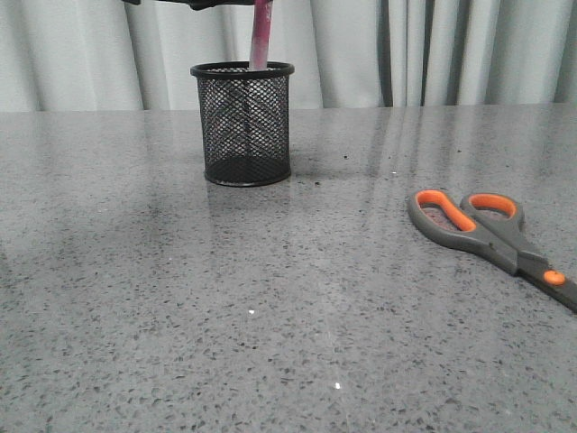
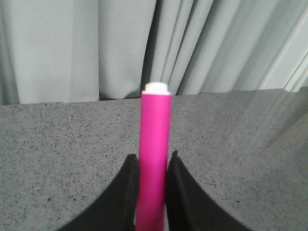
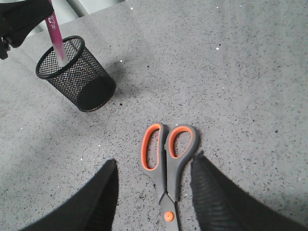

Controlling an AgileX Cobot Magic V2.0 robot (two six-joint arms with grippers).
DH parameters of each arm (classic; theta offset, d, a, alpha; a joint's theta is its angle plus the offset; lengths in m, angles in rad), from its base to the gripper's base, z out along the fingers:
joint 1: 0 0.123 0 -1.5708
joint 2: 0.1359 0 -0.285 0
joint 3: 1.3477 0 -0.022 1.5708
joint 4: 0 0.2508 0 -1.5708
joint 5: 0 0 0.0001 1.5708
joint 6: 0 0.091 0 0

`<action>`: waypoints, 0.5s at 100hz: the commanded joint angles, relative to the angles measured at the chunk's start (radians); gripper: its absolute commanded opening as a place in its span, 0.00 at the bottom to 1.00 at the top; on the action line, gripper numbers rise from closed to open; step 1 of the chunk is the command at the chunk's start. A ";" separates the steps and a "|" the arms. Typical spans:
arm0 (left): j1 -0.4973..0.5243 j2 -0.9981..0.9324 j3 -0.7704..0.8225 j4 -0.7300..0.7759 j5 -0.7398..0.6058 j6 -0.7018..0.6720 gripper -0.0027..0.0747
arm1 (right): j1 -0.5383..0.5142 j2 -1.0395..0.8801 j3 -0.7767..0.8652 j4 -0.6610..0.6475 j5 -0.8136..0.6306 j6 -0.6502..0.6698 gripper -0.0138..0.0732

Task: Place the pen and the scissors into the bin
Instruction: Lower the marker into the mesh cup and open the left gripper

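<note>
Clamped upright between the closed fingers of the left tool, the pen is lowered tip-first through the rim of the bin directly below, so it drops inside. The scissors lie flat on the surface, framed between the right tool's wide-open, empty fingers, presumably for pickup.

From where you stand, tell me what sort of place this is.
Probably a staged test bench, not a real office: a grey speckled stone-look table, pale curtains closing off the back, and only desk items out, a mesh bin, a pen and scissors.
</note>
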 commanded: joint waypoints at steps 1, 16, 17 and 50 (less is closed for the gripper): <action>-0.008 -0.043 -0.027 -0.002 -0.075 0.005 0.22 | -0.006 0.012 -0.036 0.013 -0.052 -0.012 0.52; -0.008 -0.047 -0.027 -0.002 -0.067 0.005 0.60 | -0.006 0.012 -0.036 0.019 -0.052 -0.012 0.52; -0.008 -0.050 -0.027 -0.002 -0.065 0.005 0.62 | -0.006 0.012 -0.036 0.018 -0.054 -0.012 0.52; -0.008 -0.321 -0.027 0.024 0.109 0.146 0.53 | -0.004 0.066 -0.151 0.085 0.095 -0.077 0.52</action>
